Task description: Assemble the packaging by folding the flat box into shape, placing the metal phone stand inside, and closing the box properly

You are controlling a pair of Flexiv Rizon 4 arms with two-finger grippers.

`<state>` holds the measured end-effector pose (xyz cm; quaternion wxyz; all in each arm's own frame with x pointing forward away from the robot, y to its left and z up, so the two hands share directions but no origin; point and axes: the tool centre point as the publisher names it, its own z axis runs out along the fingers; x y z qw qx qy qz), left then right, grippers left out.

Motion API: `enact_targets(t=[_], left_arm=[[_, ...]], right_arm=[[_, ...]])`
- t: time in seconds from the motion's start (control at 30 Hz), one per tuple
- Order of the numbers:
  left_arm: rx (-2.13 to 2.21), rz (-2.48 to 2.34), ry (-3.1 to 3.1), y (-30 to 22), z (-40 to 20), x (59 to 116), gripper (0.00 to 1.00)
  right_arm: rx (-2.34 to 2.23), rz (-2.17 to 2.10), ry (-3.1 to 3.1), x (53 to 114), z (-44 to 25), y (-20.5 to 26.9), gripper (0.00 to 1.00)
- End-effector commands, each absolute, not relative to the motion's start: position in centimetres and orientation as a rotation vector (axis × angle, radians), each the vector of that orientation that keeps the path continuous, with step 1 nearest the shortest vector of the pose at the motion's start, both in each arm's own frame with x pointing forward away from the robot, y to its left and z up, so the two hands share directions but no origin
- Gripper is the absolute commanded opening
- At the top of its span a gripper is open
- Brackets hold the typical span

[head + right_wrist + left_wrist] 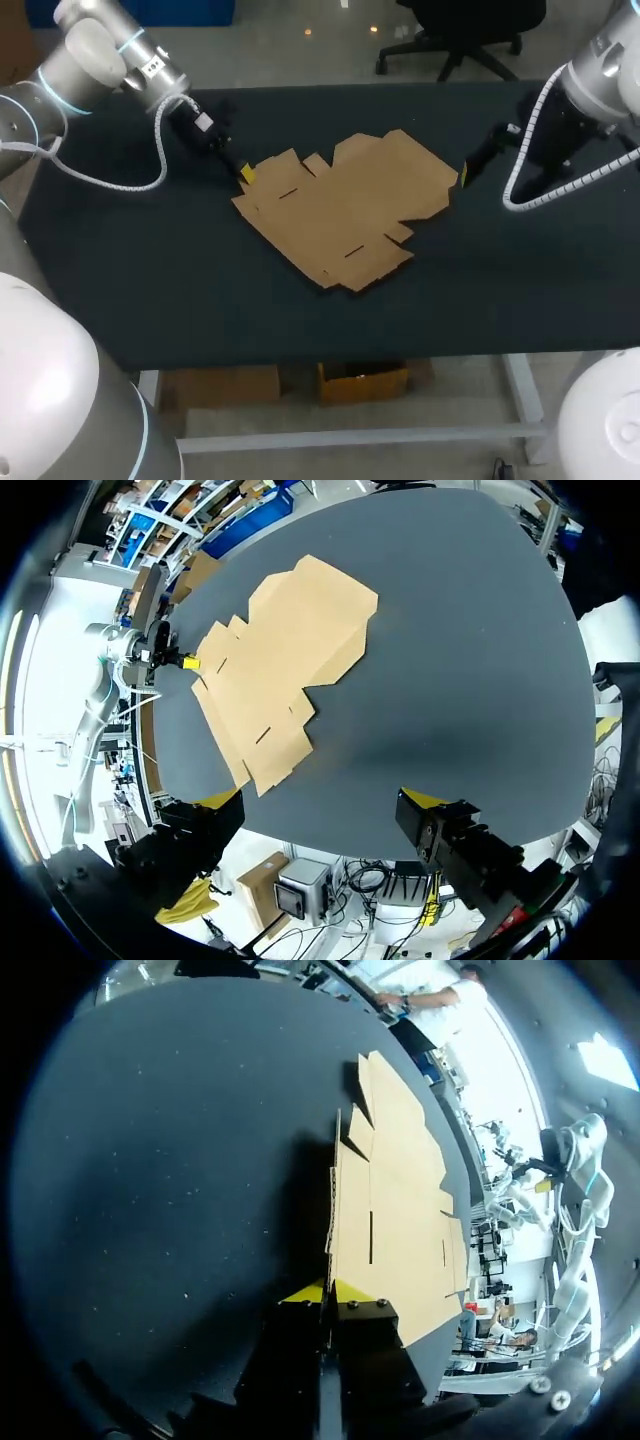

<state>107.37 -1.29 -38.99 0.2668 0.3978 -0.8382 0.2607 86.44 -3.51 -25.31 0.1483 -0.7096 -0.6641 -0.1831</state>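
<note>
From overhead I only get one yellow tip of each pincer; the rest sits under the wrist bodies. The left gripper [325,1292] shows better on its own camera. Its fingers are almost together, with the thin, raised edge of the box [345,205] running straight into the slit between them, so I read it as pinched on that edge. Its black housing covers the actual contact.

The right gripper [320,800] is spread wide with nothing between the fingers. The box lies ahead of it, apart from both tips. Overhead, its tip seems just beside the box's 3 o'clock edge, but I can't tell whether it touches.

The box is an unfolded sheet at the middle of the table [150,260], flaps spread, mostly flat. The left pincer is at its 10 o'clock corner.
</note>
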Motion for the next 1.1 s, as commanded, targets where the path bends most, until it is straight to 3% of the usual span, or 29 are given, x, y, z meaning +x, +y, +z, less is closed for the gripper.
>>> enact_targets(t=[0.03,0.7,0.73,0.77,0.8,0.87,1.1], left_arm=[[1.184,0.851,-2.242,-1.0,-38.4,106.2,0.0],[1.407,0.97,-2.118,-0.4,-38.6,103.8,0.0],[1.412,0.963,-2.12,-0.4,-38.7,103.7,0.11],[1.414,0.959,-2.12,-0.3,-38.8,103.7,0.47],[1.416,0.951,-2.124,-0.3,-38.8,103.7,0.74],[1.418,0.944,-2.127,0.0,-38.5,103.9,1.0],[1.353,0.894,-2.183,0.3,-36.7,105.0,1.0]], right_arm=[[-2.026,-0.522,-1.907,86.5,-25.1,-3.8,1.0],[-2.006,-0.534,-1.915,86.5,-25.1,-3.9,1.0],[-2.005,-0.534,-1.915,86.5,-25.2,-3.9,1.0],[-2.004,-0.533,-1.915,86.5,-25.2,-3.9,1.0],[-2.004,-0.533,-1.915,86.5,-25.2,-3.9,1.0],[-2.005,-0.533,-1.915,86.5,-25.2,-4.0,1.0],[-2.011,-0.533,-1.913,86.4,-25.1,-4.0,1.0]])
